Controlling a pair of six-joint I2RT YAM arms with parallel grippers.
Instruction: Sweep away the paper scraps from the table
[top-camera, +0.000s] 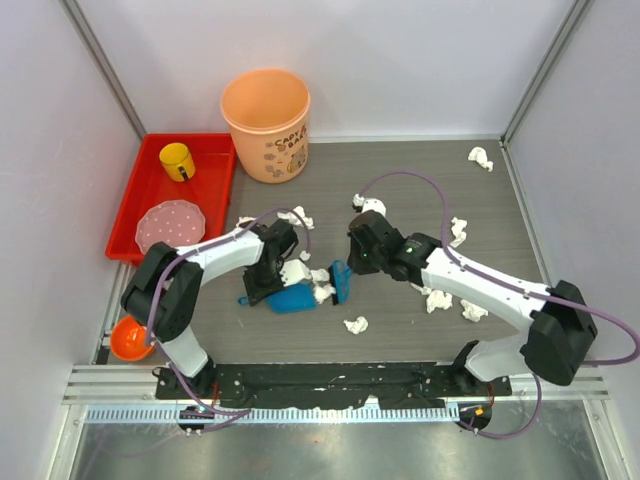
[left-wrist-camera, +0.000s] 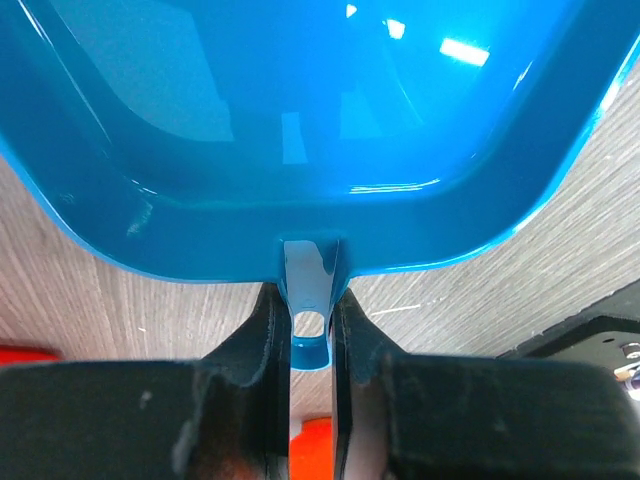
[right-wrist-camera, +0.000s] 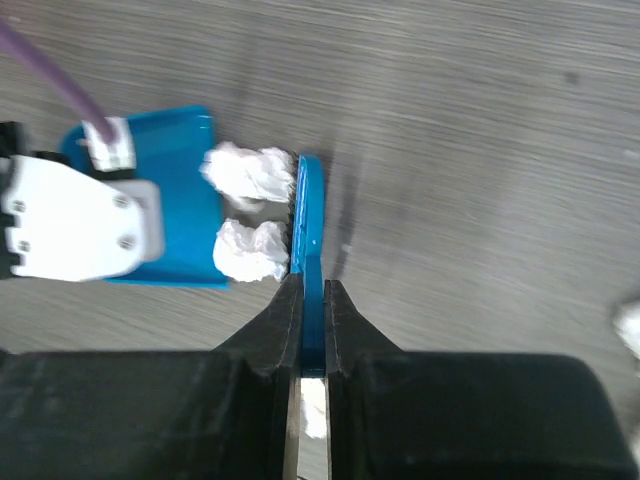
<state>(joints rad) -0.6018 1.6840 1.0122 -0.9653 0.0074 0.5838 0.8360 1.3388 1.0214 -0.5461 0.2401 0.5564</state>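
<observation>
My left gripper (top-camera: 272, 291) is shut on the handle of a blue dustpan (top-camera: 296, 298), whose glossy pan fills the left wrist view (left-wrist-camera: 300, 110). My right gripper (top-camera: 347, 272) is shut on a blue brush (top-camera: 341, 281), seen edge-on in the right wrist view (right-wrist-camera: 309, 240). Two paper scraps (right-wrist-camera: 248, 172) lie pressed between the brush and the dustpan's mouth (right-wrist-camera: 190, 200). Several more scraps lie on the dark table (top-camera: 420, 190): one in front (top-camera: 355, 324), some by the right arm (top-camera: 438, 299), one far right (top-camera: 480, 157), one near the left arm (top-camera: 301, 216).
A peach bin (top-camera: 267, 124) stands at the back. A red tray (top-camera: 140, 200) at back left holds a yellow cup (top-camera: 177, 160) and a pink plate (top-camera: 168, 225). An orange bowl (top-camera: 131, 340) sits by the left arm's base. Pale walls enclose the table.
</observation>
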